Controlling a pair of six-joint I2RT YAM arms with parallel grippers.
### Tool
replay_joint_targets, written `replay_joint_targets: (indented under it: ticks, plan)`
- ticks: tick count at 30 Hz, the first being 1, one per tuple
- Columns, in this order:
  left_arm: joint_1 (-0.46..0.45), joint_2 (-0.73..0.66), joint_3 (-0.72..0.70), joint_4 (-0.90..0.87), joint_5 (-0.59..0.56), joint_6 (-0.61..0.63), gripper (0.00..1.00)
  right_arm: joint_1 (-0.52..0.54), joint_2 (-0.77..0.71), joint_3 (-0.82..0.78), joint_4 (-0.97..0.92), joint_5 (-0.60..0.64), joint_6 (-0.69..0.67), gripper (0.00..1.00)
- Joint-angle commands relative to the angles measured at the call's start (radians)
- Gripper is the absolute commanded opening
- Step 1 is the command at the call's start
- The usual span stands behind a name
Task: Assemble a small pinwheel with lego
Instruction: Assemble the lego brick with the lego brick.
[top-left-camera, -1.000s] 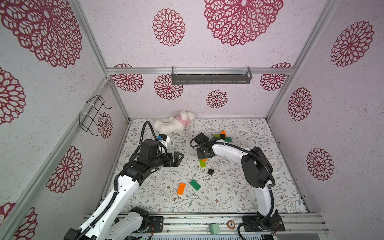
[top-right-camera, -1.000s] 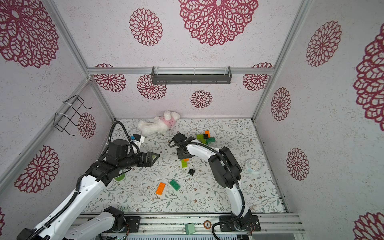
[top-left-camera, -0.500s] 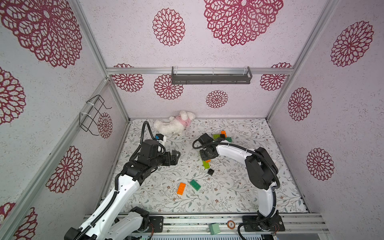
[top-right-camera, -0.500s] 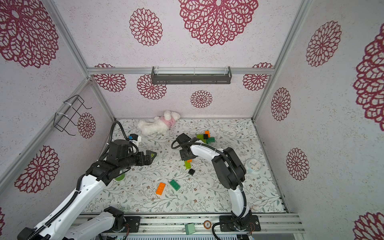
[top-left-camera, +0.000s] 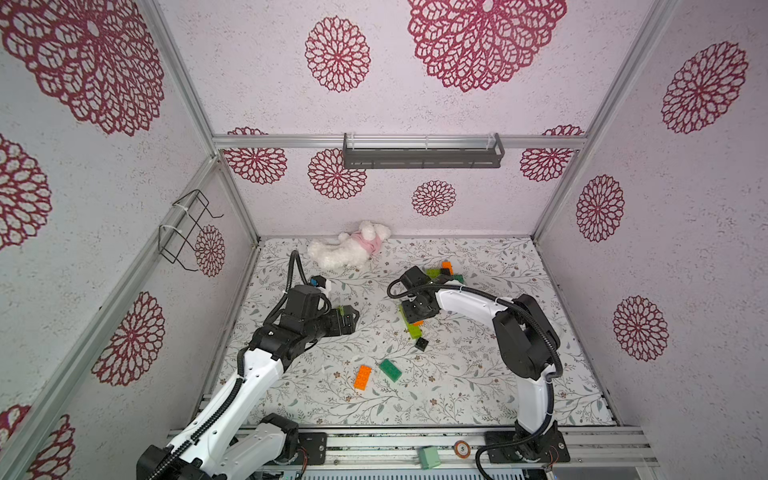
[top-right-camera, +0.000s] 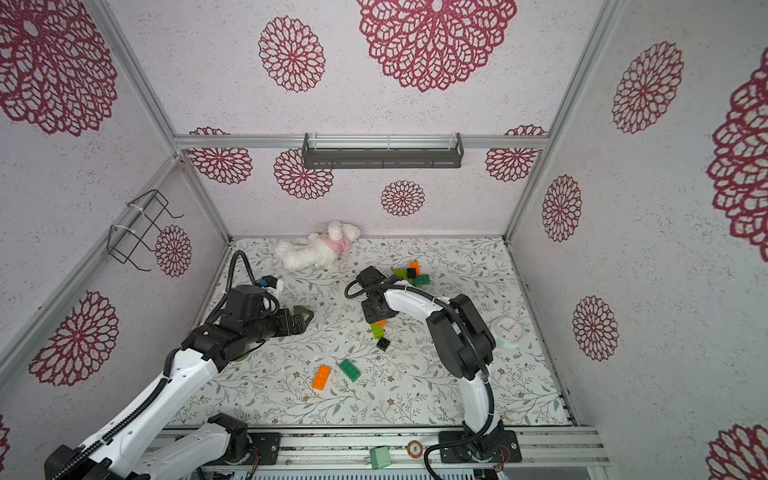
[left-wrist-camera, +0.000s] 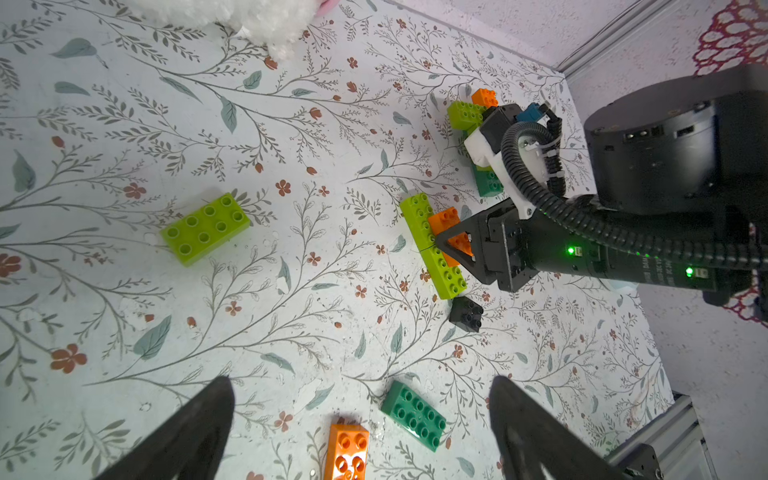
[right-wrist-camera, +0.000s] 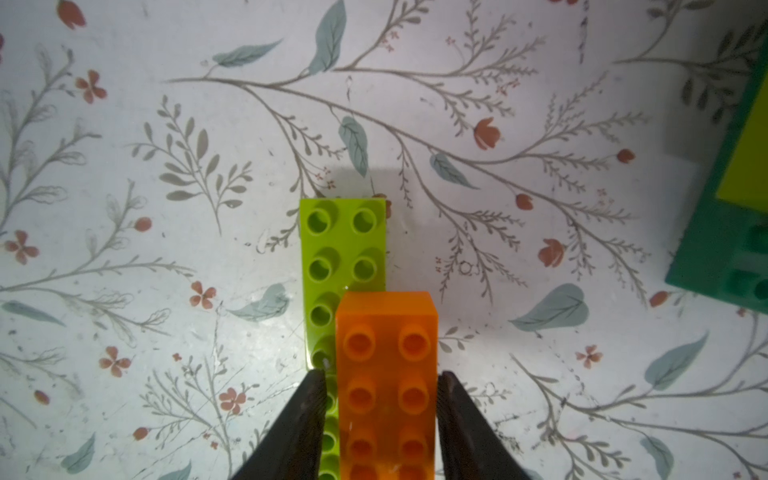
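Note:
An orange lego brick sits on a line of lime lego bricks mid-table. My right gripper straddles it, open: lime shows between one finger and the brick. From the left wrist view the same stack lies under the right gripper. In both top views a black brick, a dark green one and an orange one lie loose nearer the front. My left gripper hangs open and empty, beside a loose lime brick.
A white plush toy lies at the back wall. A clump of joined bricks sits behind the right arm. In a top view a small white clock lies at the right.
The right gripper stayed low with the orange brick at the lime bricks, then its jaws eased apart. The left arm has come down a little.

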Motion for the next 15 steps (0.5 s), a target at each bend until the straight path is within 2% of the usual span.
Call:
replay_joint_targets:
  ticks: [1, 5, 8, 10, 15]
  plan:
    - [0.012, -0.008, -0.019, 0.040, -0.041, -0.033, 0.97, -0.005, -0.039, 0.004, -0.013, -0.032, -0.009, 0.52]
    - [0.032, 0.009, -0.046, 0.080, -0.092, -0.051, 0.97, -0.011, -0.059, 0.004, 0.000, -0.045, -0.006, 0.57]
    - [0.083, 0.063, -0.078, 0.149, -0.119, -0.055, 0.98, -0.022, -0.081, -0.005, 0.017, -0.062, -0.003, 0.63]
    - [0.092, 0.117, -0.091, 0.208, -0.200, -0.047, 0.98, -0.036, -0.101, -0.024, 0.033, -0.080, 0.004, 0.70]
    - [0.134, 0.336, -0.057, 0.340, -0.158, 0.009, 0.99, -0.083, -0.182, -0.098, 0.084, -0.148, 0.011, 0.84]
